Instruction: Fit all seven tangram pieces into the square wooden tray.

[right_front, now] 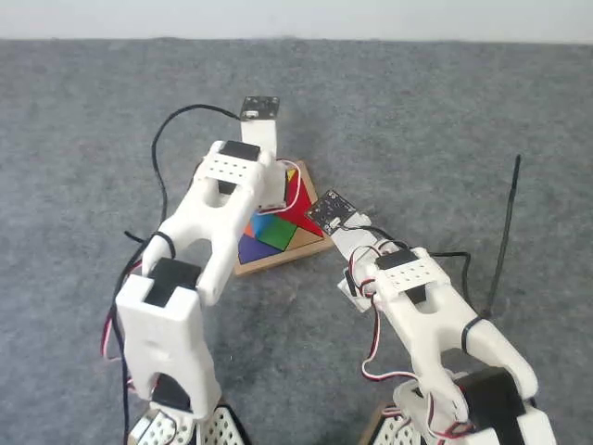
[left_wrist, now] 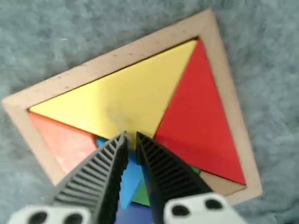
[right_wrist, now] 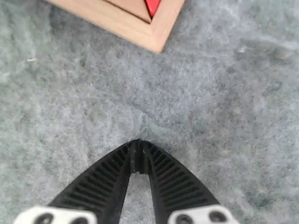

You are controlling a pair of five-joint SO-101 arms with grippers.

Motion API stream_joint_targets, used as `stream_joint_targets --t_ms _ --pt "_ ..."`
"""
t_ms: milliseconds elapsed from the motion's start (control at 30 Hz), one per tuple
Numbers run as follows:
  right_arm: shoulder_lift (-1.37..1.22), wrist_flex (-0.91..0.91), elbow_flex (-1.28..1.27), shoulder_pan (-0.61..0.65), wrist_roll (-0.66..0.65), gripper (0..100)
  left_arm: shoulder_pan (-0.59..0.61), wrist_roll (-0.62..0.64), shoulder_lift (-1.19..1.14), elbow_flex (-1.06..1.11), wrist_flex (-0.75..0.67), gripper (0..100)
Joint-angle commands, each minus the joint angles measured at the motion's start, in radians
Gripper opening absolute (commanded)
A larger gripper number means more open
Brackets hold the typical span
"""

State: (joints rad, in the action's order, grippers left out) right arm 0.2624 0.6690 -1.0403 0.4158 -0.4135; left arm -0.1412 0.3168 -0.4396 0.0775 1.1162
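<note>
Tangram pieces [right_front: 269, 229] lie inside the tray [right_front: 278, 260] near the middle of the surface [right_front: 83, 130]. Nearest, the right pincer [right_wrist: 139, 145] rests closed and empty just off the tray's corner. Farther, the left pincer [left_wrist: 131, 136], barely parted and empty, hangs directly above the pieces, so that arm is better placed.

Square wooden tray [left_wrist: 107, 65] flat on grey mat [right_front: 445, 111]. Inside, lying flat: large yellow triangle [left_wrist: 126, 98] edge to edge with large red triangle [left_wrist: 196, 121]; orange piece [left_wrist: 60, 140] beside yellow; blue [left_wrist: 131, 179], green [right_front: 275, 232], purple [right_front: 252, 248] pieces adjoining, partly hidden.
</note>
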Motion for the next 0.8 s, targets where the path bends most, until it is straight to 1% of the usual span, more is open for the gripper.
stream_joint_targets --t_ms 0,200,267,467,567,633,667,767 --pt "0.015 -0.012 -0.006 0.033 0.003 0.9 0.017 0.008 0.023 -0.012 0.034 3" --pt "0.015 -0.012 -0.006 0.033 0.003 0.9 0.014 0.009 0.163 -0.002 0.028 3" --pt "0.015 -0.012 -0.006 0.033 0.003 0.9 0.015 0.009 0.221 0.035 0.006 3" --pt "0.015 -0.012 -0.006 0.033 0.003 0.9 0.002 -0.006 0.462 0.309 -0.149 3" --pt "0.015 -0.012 -0.006 0.033 0.003 0.9 -0.035 -0.121 0.555 0.447 -0.176 3" --pt "0.015 -0.012 -0.006 0.033 0.003 0.9 -0.063 -0.17 0.565 0.512 -0.215 3" --pt "0.015 -0.012 -0.006 0.033 0.003 0.9 -0.069 -0.175 0.554 0.524 -0.236 3" --pt "0.015 -0.012 -0.006 0.033 0.003 0.9 -0.069 -0.178 0.477 0.487 -0.252 3"
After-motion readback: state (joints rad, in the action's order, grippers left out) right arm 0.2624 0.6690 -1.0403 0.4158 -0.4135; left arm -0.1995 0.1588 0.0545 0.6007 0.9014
